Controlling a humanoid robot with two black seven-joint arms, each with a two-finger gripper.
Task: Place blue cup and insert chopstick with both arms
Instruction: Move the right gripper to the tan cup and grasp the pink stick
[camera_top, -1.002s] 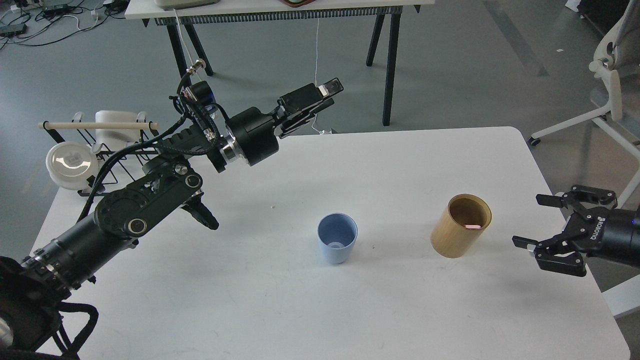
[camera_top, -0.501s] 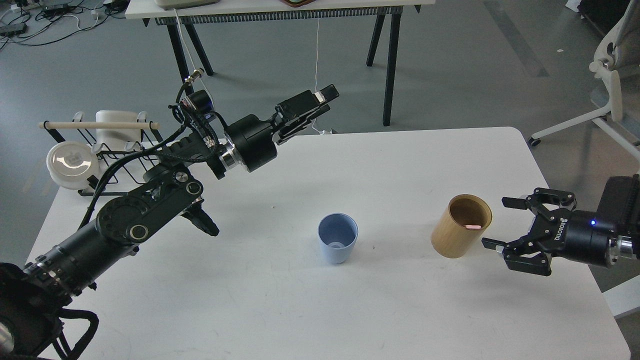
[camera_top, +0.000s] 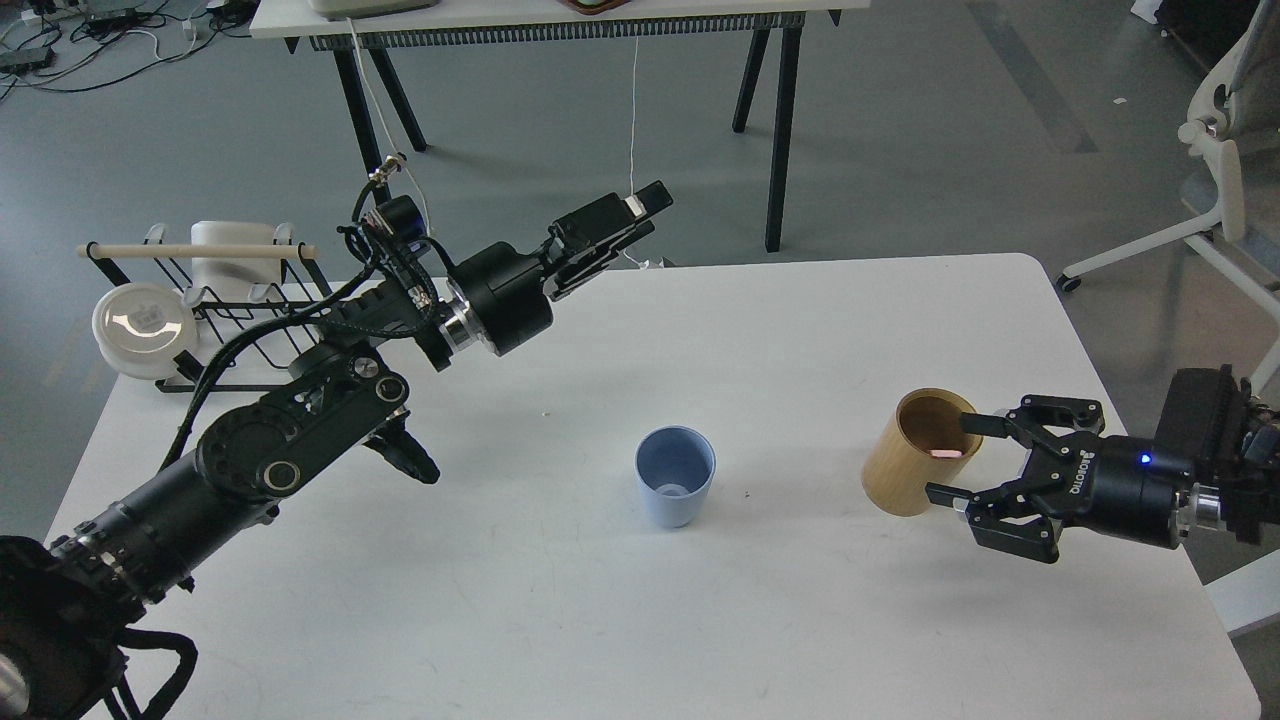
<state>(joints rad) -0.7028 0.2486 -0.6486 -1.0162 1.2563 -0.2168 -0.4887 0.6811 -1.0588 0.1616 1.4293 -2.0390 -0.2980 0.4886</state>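
Note:
The blue cup (camera_top: 675, 488) stands upright and empty near the middle of the white table (camera_top: 800, 330). To its right a tan wooden holder (camera_top: 905, 470) leans slightly, and a short pink end of the chopstick (camera_top: 944, 453) shows inside it. My right gripper (camera_top: 951, 457) is open, one finger at the holder's rim and the other by its lower right side. Whether they touch it I cannot tell. My left gripper (camera_top: 640, 212) is raised over the table's far edge, slightly left of and behind the cup, partly open and holding nothing.
A black wire rack (camera_top: 215, 310) with a pale wooden rod (camera_top: 195, 250), a white cup (camera_top: 230, 262) and a white round dish (camera_top: 142, 328) sits at the table's far left. A second table (camera_top: 560, 20) stands behind. A white chair (camera_top: 1215, 180) is at the right.
My right gripper has moved left, from the table's right edge up to the wooden holder, staying open. The left gripper has dipped slightly. The cup and the holder have not moved.

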